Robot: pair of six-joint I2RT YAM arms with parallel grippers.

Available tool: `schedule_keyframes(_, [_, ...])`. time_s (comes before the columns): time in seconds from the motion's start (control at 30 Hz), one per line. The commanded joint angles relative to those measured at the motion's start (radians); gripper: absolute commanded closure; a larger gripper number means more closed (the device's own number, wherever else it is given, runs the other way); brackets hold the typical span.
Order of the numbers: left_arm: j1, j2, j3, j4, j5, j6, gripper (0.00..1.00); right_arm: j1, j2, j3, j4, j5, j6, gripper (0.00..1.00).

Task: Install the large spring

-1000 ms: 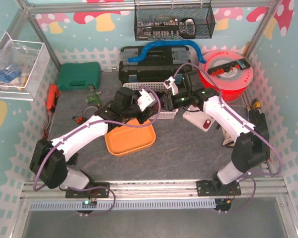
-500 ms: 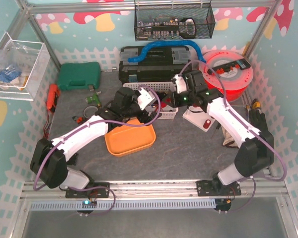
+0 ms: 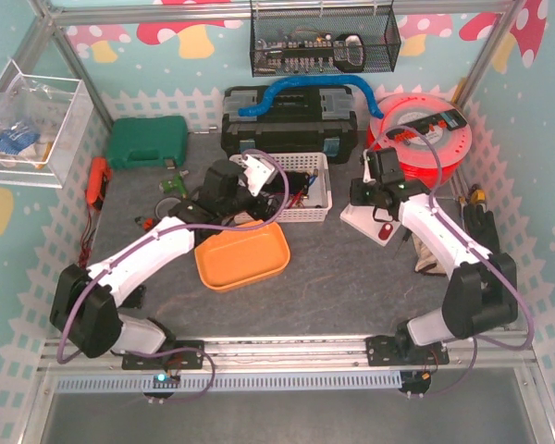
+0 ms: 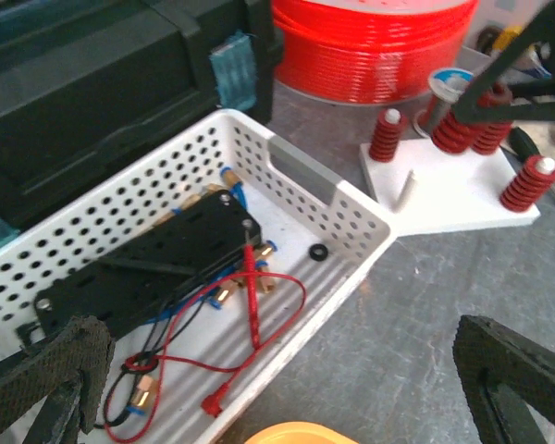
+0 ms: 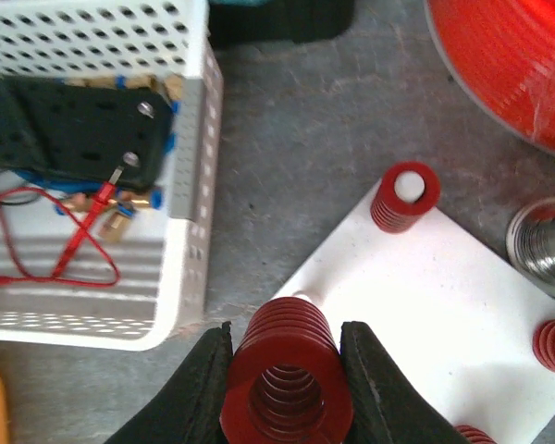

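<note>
The large spring (image 5: 285,379), red and wide, sits between the fingers of my right gripper (image 5: 287,335), which is shut on it. It hangs over the near corner of the white base plate (image 5: 425,305), just in front of a bare white peg (image 5: 305,298). A smaller red spring (image 5: 405,196) stands on another peg. In the top view the right gripper (image 3: 359,196) is at the plate (image 3: 359,222). My left gripper (image 4: 287,388) is open and holds nothing, over the edge of the white basket (image 4: 351,213). From there the plate (image 4: 444,199) shows a bare peg (image 4: 405,185).
The basket (image 3: 319,190) holds a black block with red wires (image 4: 148,268). An orange tray (image 3: 242,254) lies in front of it. A black toolbox (image 3: 291,120), a red spool (image 3: 421,139) and a green case (image 3: 148,141) line the back.
The left gripper has opened and drawn back to the left. The right gripper has carried the large spring from the basket's side rightward to above the white plate.
</note>
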Motion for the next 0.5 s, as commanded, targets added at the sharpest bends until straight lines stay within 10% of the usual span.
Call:
schedule_keyframes(0.0, [0.018, -0.056, -0.023, 0.007, -0.063, -0.041, 0.01, -0.011, 0.044, -0.026, 0.085, 0.027, 0.004, 1.00])
schedule_keyframes(0.47, [0.035, -0.144, -0.086, 0.006, -0.093, -0.061, 0.01, -0.012, 0.118, -0.025, 0.126, 0.035, -0.019, 1.00])
